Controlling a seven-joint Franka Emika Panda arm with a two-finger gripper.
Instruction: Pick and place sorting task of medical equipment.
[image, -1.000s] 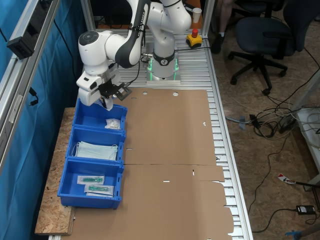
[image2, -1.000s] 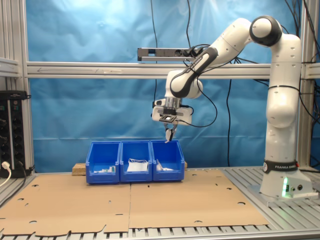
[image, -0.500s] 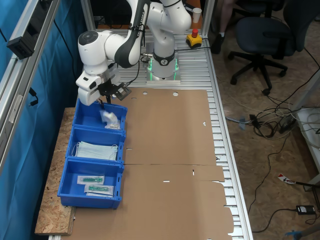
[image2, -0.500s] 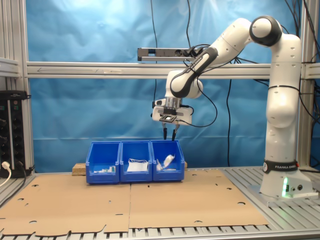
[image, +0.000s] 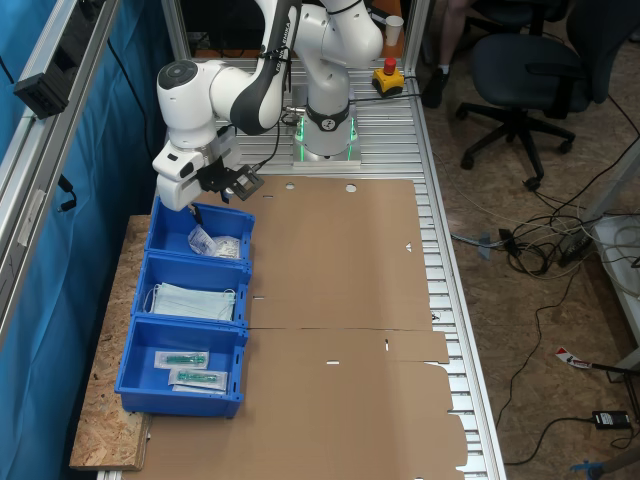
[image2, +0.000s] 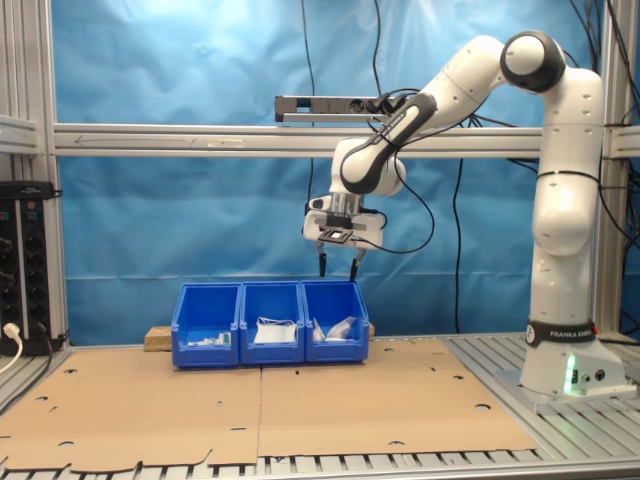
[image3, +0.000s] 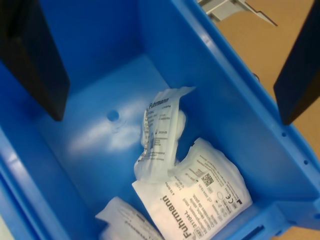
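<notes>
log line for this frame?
phase: post-release | gripper: open, above bin | white packets: in bin | masks: middle bin

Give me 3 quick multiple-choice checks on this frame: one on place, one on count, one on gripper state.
1. Where do the white packets lie?
A. In the blue bin nearest the robot base
B. In the middle bin
C. On the cardboard

2. How many blue bins stand in the row?
A. Two
B. Three
C. Four

3. The gripper is:
A. Shut on a packet
B. Open, above the bin
C. Resting on the cardboard

Answers:
1. A: both exterior views show packets in the end bin nearest the base.
2. B: three bins stand side by side.
3. B: the fingers are spread, nothing between them.
</notes>
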